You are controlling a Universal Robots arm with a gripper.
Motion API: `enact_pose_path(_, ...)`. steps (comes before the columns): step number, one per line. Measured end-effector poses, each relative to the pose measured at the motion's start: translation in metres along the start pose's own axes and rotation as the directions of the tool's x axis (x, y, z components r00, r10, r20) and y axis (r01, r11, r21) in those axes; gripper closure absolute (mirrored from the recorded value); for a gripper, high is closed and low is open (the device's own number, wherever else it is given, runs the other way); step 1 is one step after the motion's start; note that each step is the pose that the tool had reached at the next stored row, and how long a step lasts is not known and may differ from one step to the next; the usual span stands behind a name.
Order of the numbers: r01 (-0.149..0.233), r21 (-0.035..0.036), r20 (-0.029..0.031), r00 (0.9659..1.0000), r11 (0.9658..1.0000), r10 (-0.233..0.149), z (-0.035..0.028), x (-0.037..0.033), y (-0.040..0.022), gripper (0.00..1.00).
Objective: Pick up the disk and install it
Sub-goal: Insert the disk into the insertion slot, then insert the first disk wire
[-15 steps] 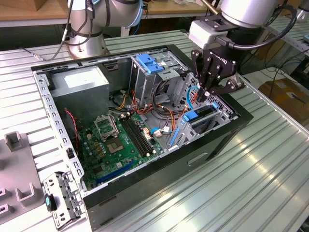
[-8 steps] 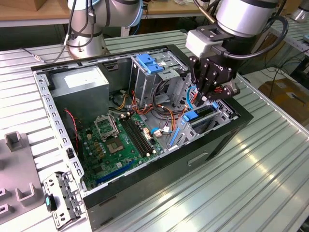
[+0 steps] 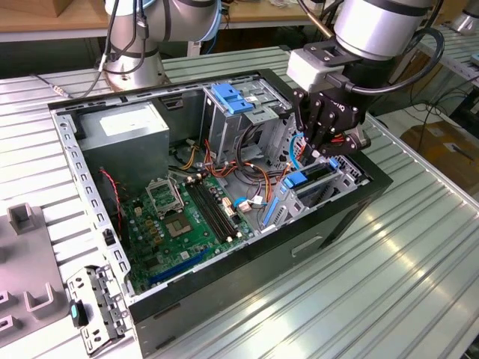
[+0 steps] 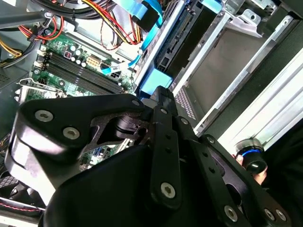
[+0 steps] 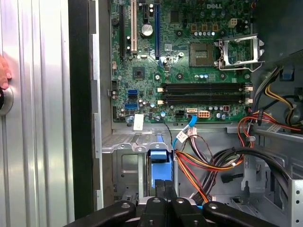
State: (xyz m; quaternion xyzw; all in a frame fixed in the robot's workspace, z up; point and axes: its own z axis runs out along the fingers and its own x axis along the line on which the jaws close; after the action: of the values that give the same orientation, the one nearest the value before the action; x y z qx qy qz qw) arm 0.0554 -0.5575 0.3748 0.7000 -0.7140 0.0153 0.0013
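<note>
first wrist view: end effector (image 5: 164,184) fully closed, gripping nothing, tips against blue-railed disk (image 5: 158,161).

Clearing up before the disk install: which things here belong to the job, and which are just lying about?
Job:
dark flat hard disk in blue plastic rails
black gripper
grey metal drive bay

Lying about:
green motherboard
grey power supply box
wide blue plastic latch

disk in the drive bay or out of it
In, at least partly: the disk stands on edge inside the bay, blue end up, right under the gripper. Fully seated or not, cannot tell.
</note>
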Motion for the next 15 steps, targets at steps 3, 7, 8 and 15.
enact_pose_path(3, 0.000, 0.0000, 0.0000, 1.0000, 1.0000, 0.000, 0.0000, 0.0000, 0.0000, 0.89)
enact_pose_path(7, 0.000, 0.0000, 0.0001, 1.0000, 1.0000, 0.000, 0.0000, 0.0000, -0.0005, 0.89)
enact_pose_path(8, 0.000, 0.0001, 0.0002, 1.0000, 1.0000, 0.000, 0.0001, 0.0000, -0.0020, 0.89)
enact_pose_path(15, 0.016, -0.0008, -0.0016, 0.9999, 0.9999, -0.016, 0.0008, -0.0004, -0.0201, 0.89)
